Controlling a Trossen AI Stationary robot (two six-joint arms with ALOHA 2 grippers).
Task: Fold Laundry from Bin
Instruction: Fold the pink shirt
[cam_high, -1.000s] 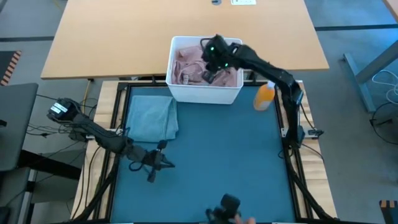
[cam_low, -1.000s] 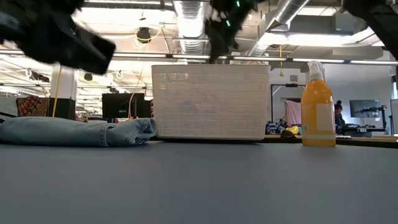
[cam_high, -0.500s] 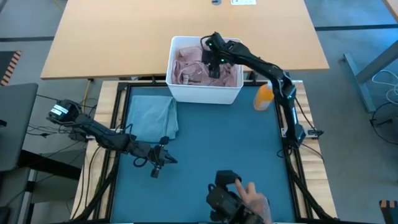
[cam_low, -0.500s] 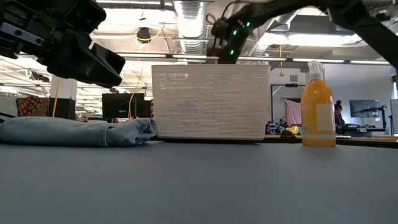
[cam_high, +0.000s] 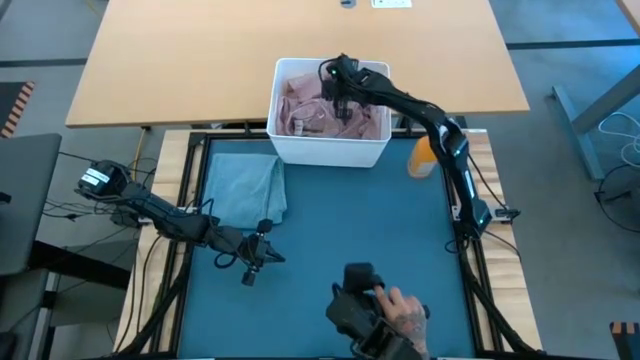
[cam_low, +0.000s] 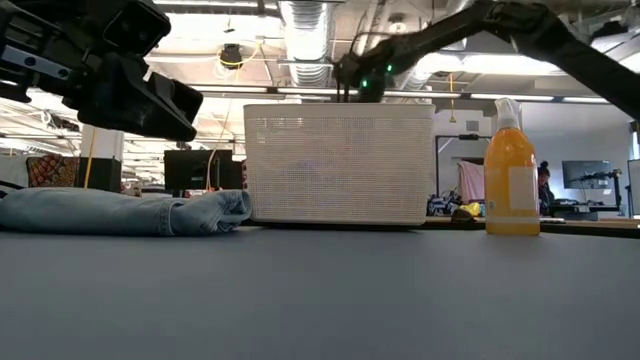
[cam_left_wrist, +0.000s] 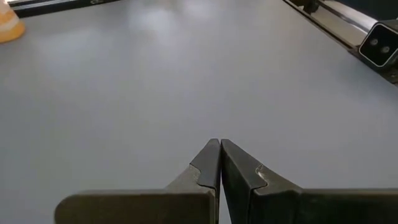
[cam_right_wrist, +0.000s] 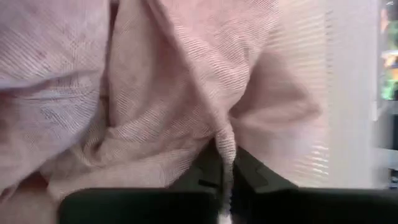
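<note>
Right gripper (cam_right_wrist: 225, 171) at twelve o'clock pinches a fold of pink shirt (cam_high: 305, 105) inside the white bin (cam_high: 330, 150), likely to lift it; left gripper (cam_left_wrist: 219, 163) waits closed at eight o'clock.

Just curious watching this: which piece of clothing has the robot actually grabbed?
The pink shirt inside the white bin: the right gripper pinches a fold of it. The folded jeans lie untouched on the mat.
</note>
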